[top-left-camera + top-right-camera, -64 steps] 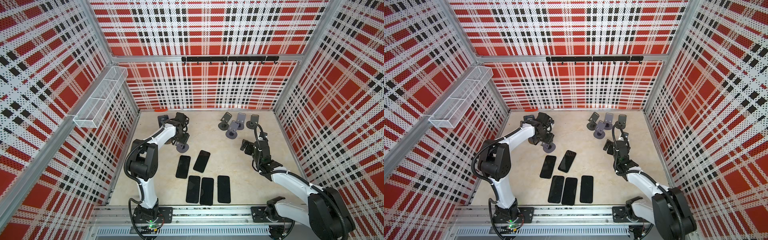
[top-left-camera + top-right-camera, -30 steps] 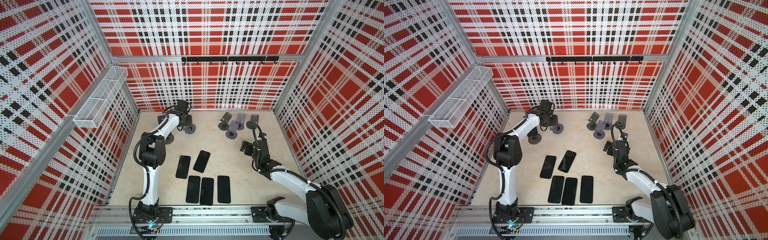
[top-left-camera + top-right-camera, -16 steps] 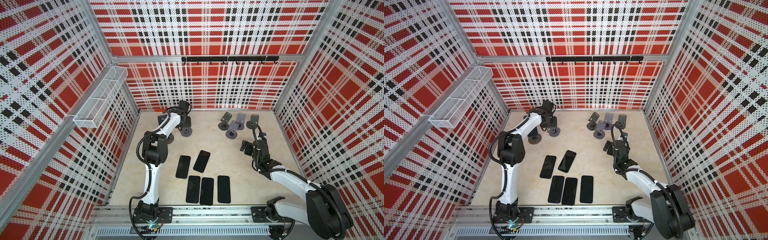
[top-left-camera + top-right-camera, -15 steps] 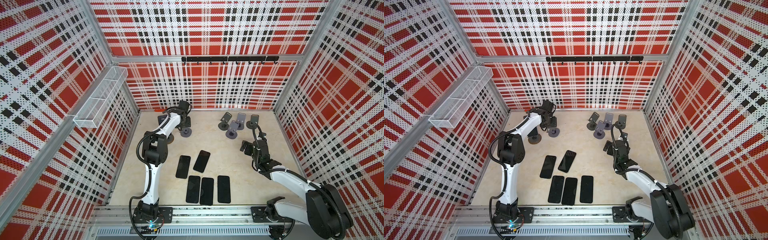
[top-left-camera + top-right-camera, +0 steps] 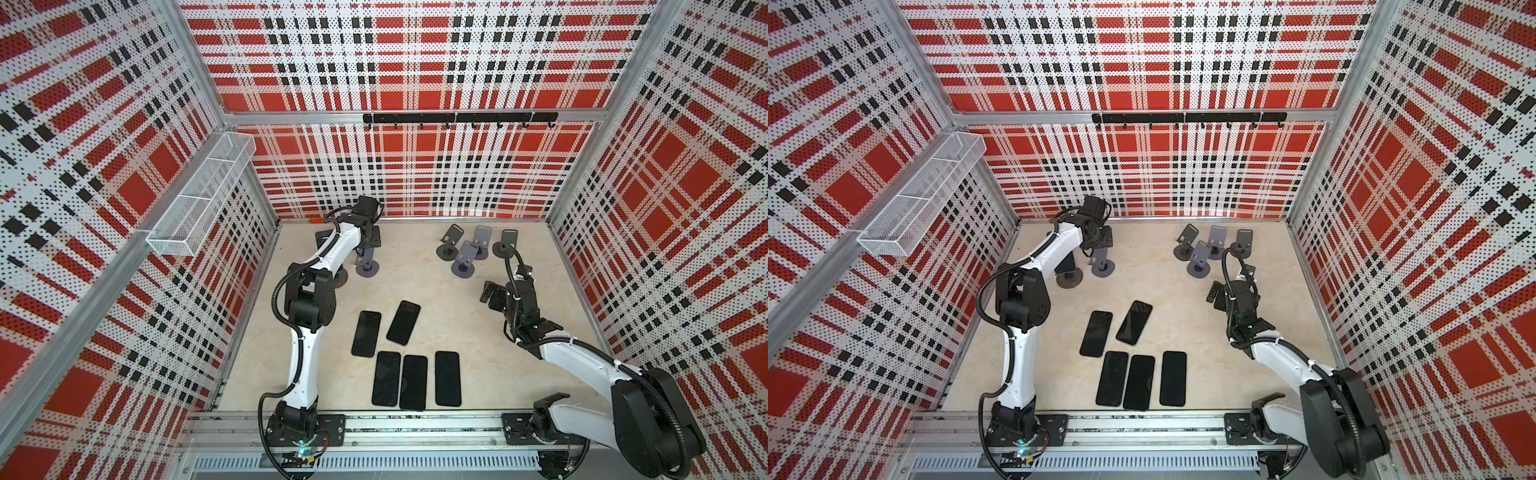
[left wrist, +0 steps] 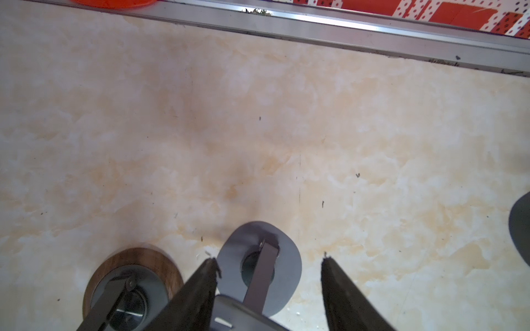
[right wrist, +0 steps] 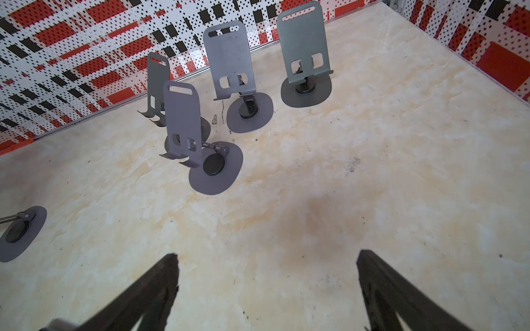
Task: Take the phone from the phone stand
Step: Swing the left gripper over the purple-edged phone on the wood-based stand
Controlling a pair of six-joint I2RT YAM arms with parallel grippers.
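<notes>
Phones (image 5: 413, 382) — five of them — lay flat on the counter (image 5: 465, 332) in both top views: three side by side at the front, two just behind, well apart from either tool. Your left tool (image 5: 368, 242) sat at the back left over a gray phone stand (image 5: 367, 268), just beside a wood-ringed stand (image 5: 338, 279); your right tool (image 5: 491, 296) hung over bare counter, near four gray stands (image 5: 464, 261) at the back right. In the left wrist view, your left tool's fingers (image 6: 200, 289) had the phone stand's back plate clamped between them, its round base showing past the tips. In the right wrist view, your right tool's jaws stood wide apart, the four gray stands upright beyond them.
</notes>
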